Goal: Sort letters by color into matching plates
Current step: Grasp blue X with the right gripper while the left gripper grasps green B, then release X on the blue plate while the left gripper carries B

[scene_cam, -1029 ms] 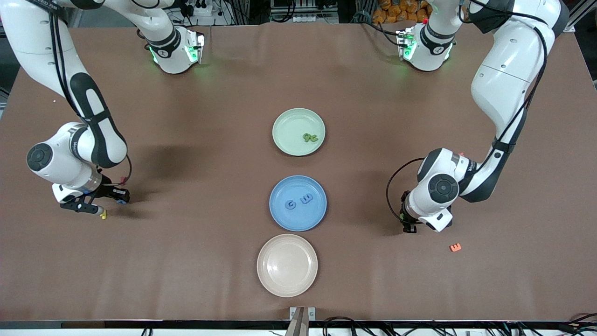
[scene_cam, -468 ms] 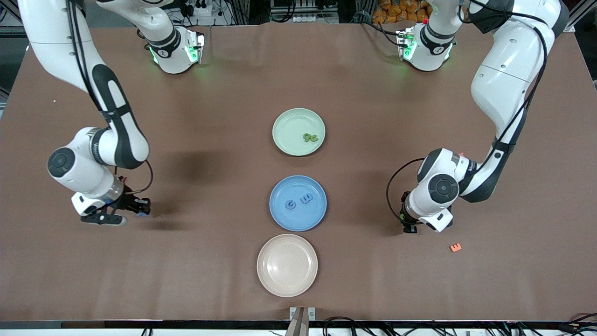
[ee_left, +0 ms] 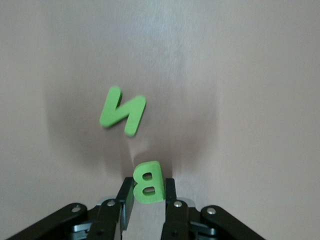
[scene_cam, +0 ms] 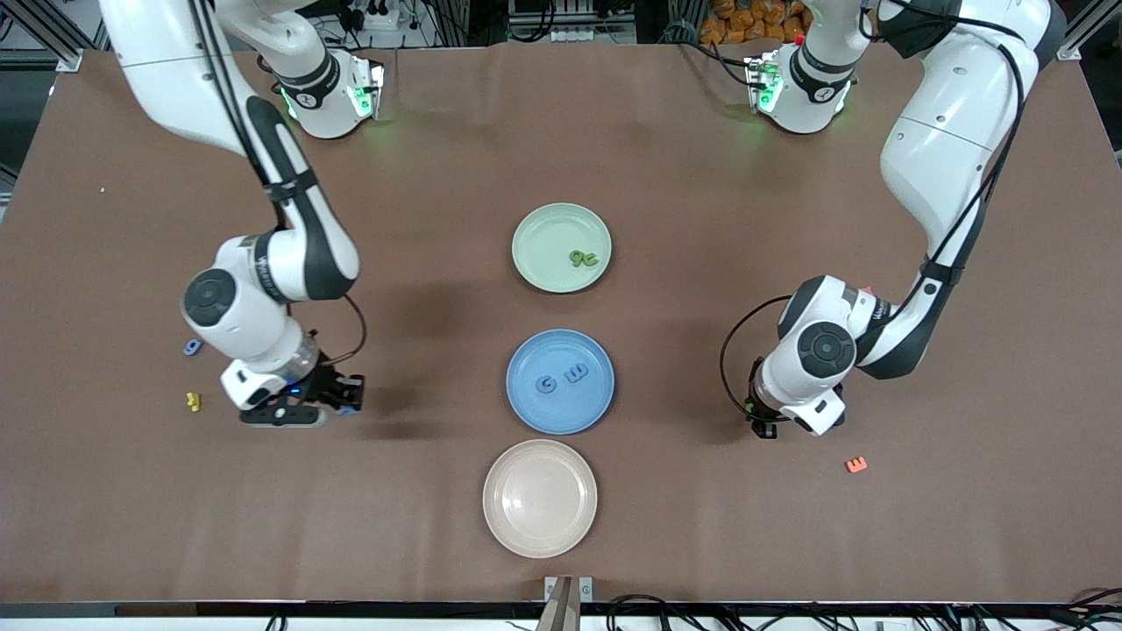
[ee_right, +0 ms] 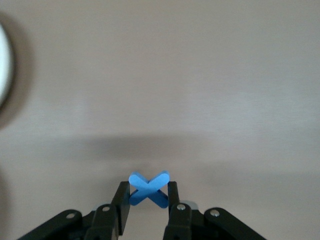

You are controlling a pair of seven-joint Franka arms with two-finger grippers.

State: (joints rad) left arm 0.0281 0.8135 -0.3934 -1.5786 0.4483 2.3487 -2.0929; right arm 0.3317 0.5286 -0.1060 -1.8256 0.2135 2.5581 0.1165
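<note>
Left claw (ee_left: pixel 148 200) grips green B (ee_left: pixel 148 181); right claw (ee_right: pixel 148 199) grips blue X (ee_right: pixel 148 188). Brown tabletop (scene_cam: pixel 701 526), three plates: green plate (scene_cam: pixel 535 230), blue plate (scene_cam: pixel 561 416), beige plate (scene_cam: pixel 539 498).

Bare tabletop btwn right claw (scene_cam: pixel 337 405) w/ blue X (ee_right: pixel 148 189) & blue plate (scene_cam: pixel 526 412); no obstacles.

The right gripper (ee_right: pixel 146 200), wrist bent low over the table toward the right arm's end, clamps a blue letter X (ee_right: pixel 148 189). The left gripper (ee_left: pixel 148 197), apparently just off the table, pinches a green letter B (ee_left: pixel 148 181).
</note>
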